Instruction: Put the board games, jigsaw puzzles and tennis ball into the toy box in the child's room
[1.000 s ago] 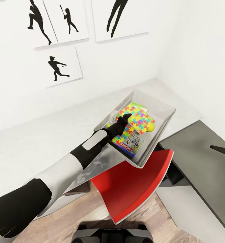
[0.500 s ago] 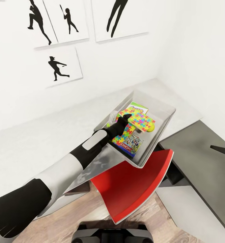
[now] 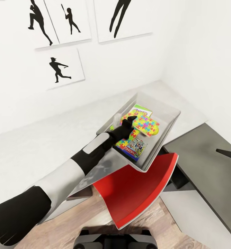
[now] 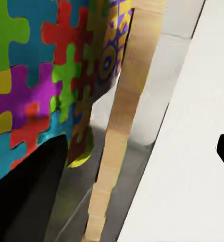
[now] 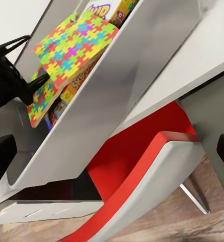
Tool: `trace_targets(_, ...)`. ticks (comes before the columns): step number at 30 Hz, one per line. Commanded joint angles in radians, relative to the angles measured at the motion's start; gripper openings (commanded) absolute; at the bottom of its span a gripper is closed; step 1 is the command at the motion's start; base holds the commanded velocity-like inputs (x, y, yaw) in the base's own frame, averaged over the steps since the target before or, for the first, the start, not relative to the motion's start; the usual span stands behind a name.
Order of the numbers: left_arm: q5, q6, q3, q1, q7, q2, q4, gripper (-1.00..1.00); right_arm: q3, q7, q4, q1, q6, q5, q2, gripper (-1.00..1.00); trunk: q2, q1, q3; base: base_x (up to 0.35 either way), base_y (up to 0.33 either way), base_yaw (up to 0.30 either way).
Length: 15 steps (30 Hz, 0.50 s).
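At frame centre my left gripper (image 3: 129,121) is open, empty, beside the jigsaw puzzle's edge over the toy box (image 3: 170,117); I judge it a light, stiff, slick carton, best held edge-on.

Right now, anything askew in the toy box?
Yes. The top puzzle lies tilted across the stack in the toy box, not flat, with the left gripper at its edge.
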<state>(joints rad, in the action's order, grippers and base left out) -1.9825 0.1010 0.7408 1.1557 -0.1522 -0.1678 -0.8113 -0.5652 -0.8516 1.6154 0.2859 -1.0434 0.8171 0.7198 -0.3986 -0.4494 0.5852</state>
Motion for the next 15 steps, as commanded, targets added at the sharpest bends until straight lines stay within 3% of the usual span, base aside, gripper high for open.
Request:
trace_targets(1, -0.011, 0.0, 0.001, -0.002, -0.028, 0.001, -0.019, 1.0, -0.001, -0.006, 0.0, 0.001, -0.004, -0.004, 0.0, 1.0, -0.001, -0.001, 0.002, 0.0, 0.0, 0.0)
trace_targets(6, -0.02, 0.0, -0.035, -0.027, -0.114, 0.009, -0.125, 1.0, 0.0, -0.006, 0.0, 0.001, -0.004, -0.004, 0.0, 1.0, -0.001, -0.001, 0.004, 0.0, 0.0, 0.0)
trace_targets(15, -0.018, 0.002, -0.086, -0.051, -0.145, 0.023, -0.209, 1.0, 0.001, -0.006, 0.0, 0.001, -0.004, -0.004, -0.001, 1.0, -0.001, -0.001, 0.007, 0.0, 0.0, 0.0)
